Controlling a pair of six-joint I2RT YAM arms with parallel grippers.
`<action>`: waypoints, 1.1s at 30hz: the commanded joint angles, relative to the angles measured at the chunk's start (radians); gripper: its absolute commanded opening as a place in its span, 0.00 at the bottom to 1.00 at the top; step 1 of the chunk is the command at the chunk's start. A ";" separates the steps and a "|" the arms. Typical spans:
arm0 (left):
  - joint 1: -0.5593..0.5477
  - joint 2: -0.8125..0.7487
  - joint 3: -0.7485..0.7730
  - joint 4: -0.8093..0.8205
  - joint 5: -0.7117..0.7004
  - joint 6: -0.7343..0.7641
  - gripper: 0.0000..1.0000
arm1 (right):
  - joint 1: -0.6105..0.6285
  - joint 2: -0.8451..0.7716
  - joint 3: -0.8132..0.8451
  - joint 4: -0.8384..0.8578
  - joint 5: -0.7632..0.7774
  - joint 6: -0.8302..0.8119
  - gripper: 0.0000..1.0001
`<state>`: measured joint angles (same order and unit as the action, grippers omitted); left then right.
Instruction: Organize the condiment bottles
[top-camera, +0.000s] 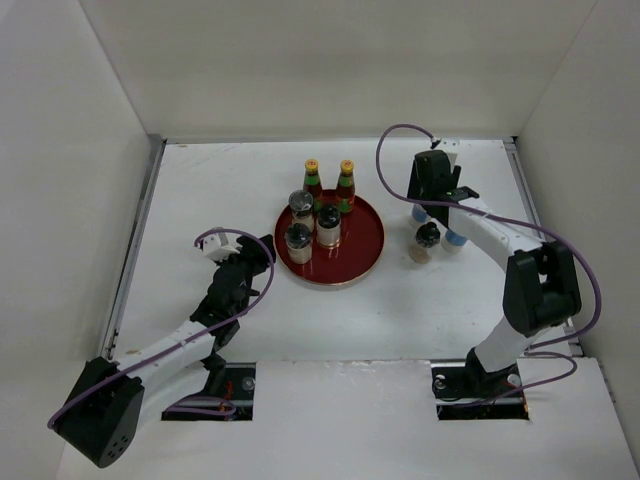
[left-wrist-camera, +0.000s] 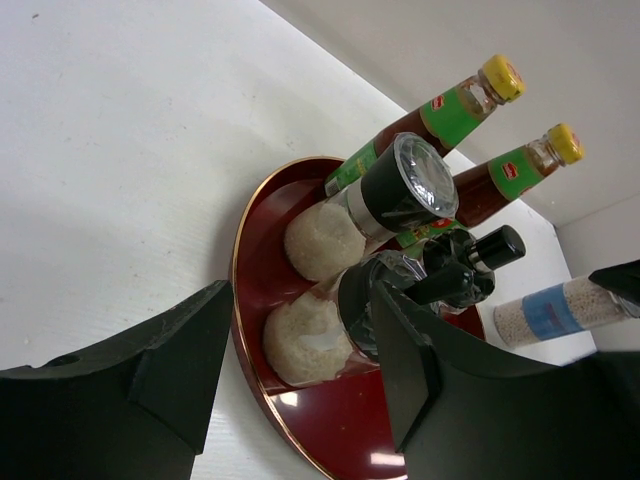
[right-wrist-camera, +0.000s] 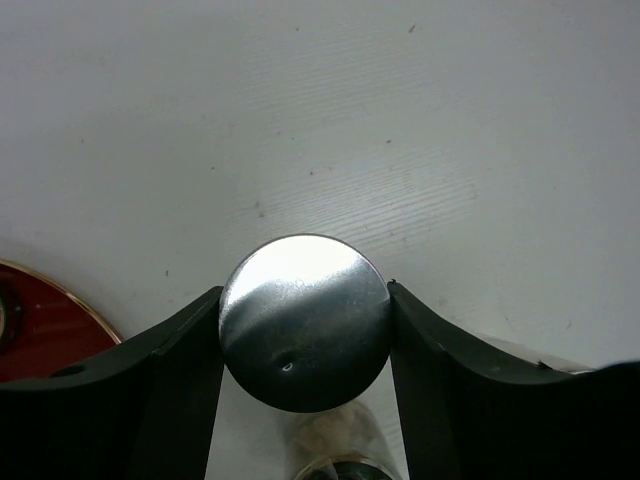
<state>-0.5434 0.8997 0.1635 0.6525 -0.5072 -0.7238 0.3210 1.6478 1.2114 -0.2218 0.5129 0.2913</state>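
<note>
Red with a gold rim, the round tray (top-camera: 365, 250) sits mid-table, a little toward the far edge. Three dark-lidded glass jars (top-camera: 298, 238) stand on it, and two slim red sauce bottles (top-camera: 312, 180) with green necks and yellow caps stand at its far rim. The top view adds a fourth jar (top-camera: 427, 240) and two blue-banded white shakers on the bare table between the tray and the right edge. The right arm hides most of the farther shaker (top-camera: 420, 213); the nearer shaker (top-camera: 455, 238) stands just beside the fourth jar. Only the right wrist view shows the grip: the right fingers (right-wrist-camera: 170, 380) press on both sides of that farther shaker's silver top (right-wrist-camera: 305, 320). The left fingers (left-wrist-camera: 180, 370) are spread with nothing between them, just off the tray's left rim. Their wrist view alone shows the pale grains inside the jars.
</note>
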 joint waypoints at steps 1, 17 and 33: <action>0.006 0.001 0.004 0.059 0.004 -0.006 0.56 | -0.003 -0.077 0.030 0.094 0.047 -0.009 0.58; 0.006 0.016 0.005 0.059 0.009 -0.006 0.56 | 0.290 -0.082 0.077 0.228 0.001 -0.015 0.56; 0.006 0.016 0.005 0.059 0.010 -0.008 0.56 | 0.370 0.006 0.089 0.242 0.035 -0.012 0.96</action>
<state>-0.5434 0.9215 0.1635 0.6586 -0.5041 -0.7238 0.6754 1.7355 1.2629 -0.0235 0.5137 0.2733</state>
